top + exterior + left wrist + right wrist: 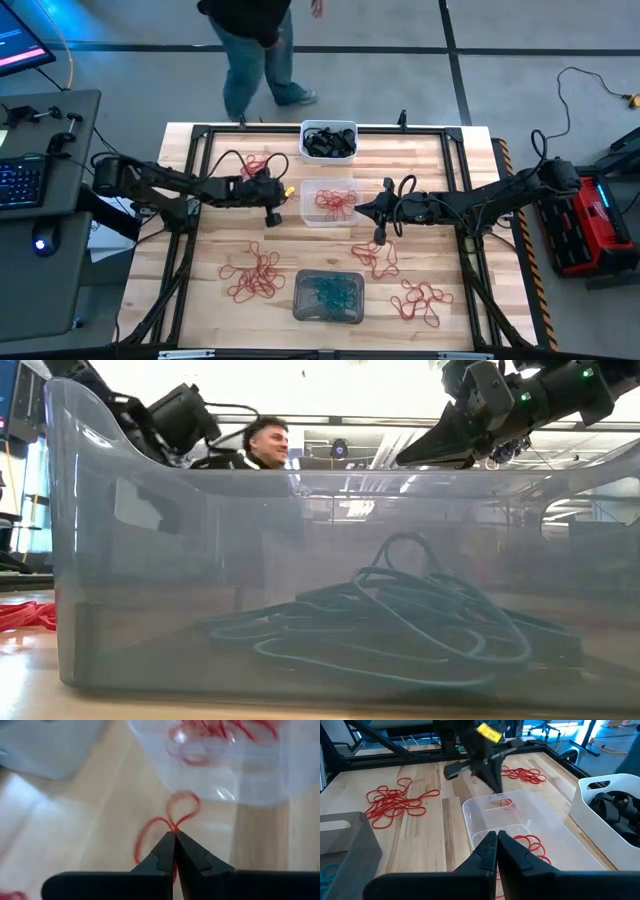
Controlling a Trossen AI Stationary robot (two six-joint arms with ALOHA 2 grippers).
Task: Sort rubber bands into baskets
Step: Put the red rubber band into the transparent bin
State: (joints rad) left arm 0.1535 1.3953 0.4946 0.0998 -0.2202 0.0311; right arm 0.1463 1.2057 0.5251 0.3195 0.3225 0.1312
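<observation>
Sorting partly done: left end effector [175,836], closed on one thin red rubber band [170,820] beside the clear plastic basket [328,203] at frame centre, while red piles [258,277] remain on the wooden tabletop [220,240]; right end effector [497,836] closed, empty.

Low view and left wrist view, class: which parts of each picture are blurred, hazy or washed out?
Low view: the grey basket fills the frame, its translucent wall hazing the teal rubber bands inside; the room behind is washed out. Left wrist view: the clear basket is soft, with a glare spot on its wall; the pinched red rubber band is slightly blurred.
</observation>
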